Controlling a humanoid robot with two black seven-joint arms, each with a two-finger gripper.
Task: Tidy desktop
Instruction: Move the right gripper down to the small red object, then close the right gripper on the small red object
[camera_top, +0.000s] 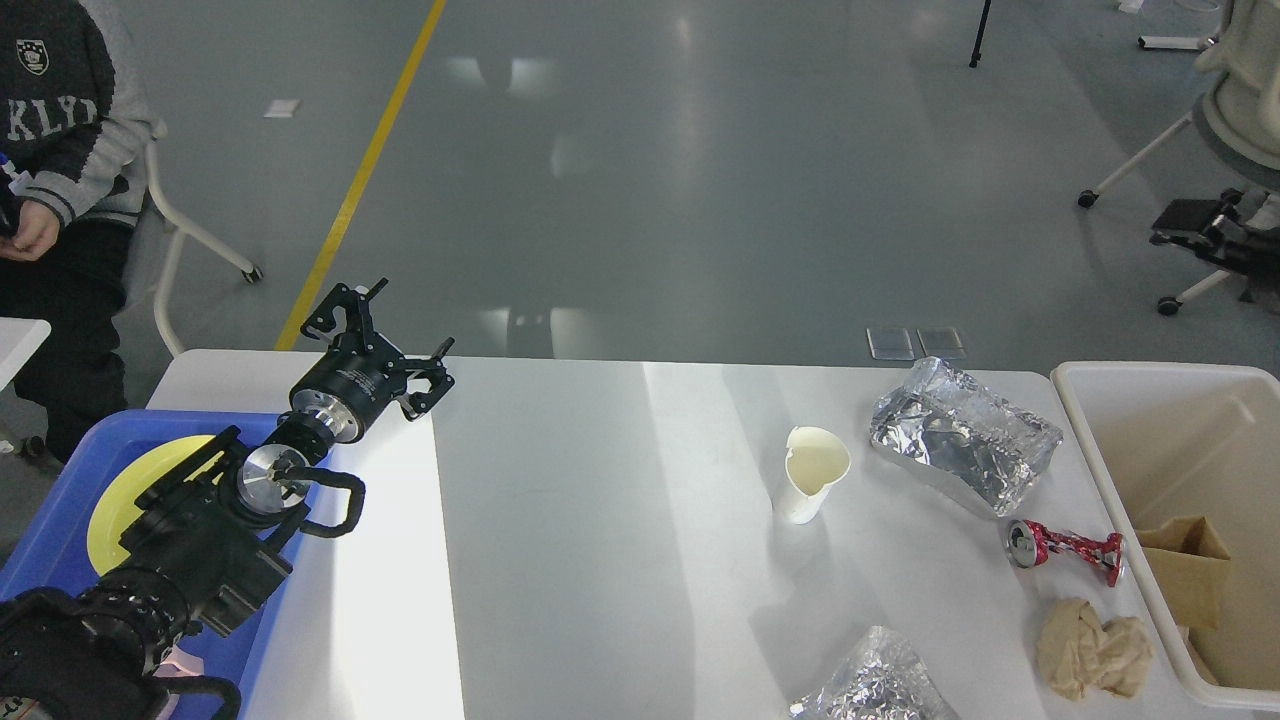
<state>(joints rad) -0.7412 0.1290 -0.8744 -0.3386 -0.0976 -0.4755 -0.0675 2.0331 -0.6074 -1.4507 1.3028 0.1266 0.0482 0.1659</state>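
Note:
The white desktop (600, 520) fills the lower view. On its right lie a dented white paper cup (815, 475), a crumpled foil bag (960, 435), a crushed red can (1065, 550), a beige paper wad (1090, 650) and a foil piece (870, 685) at the front edge. My left gripper (388, 335) is open and empty above the desktop's far left edge, far from all of them. A black part (1200, 225) at the right edge looks like my right gripper, held high over the floor; its fingers cannot be told apart.
An off-white tub (1170, 420) at the right holds a cardboard box (1185, 570). A blue tray (60, 520) with a yellow plate (125, 490) sits at the left under my arm. A seated person (50, 150) is at far left. Chairs stand beyond.

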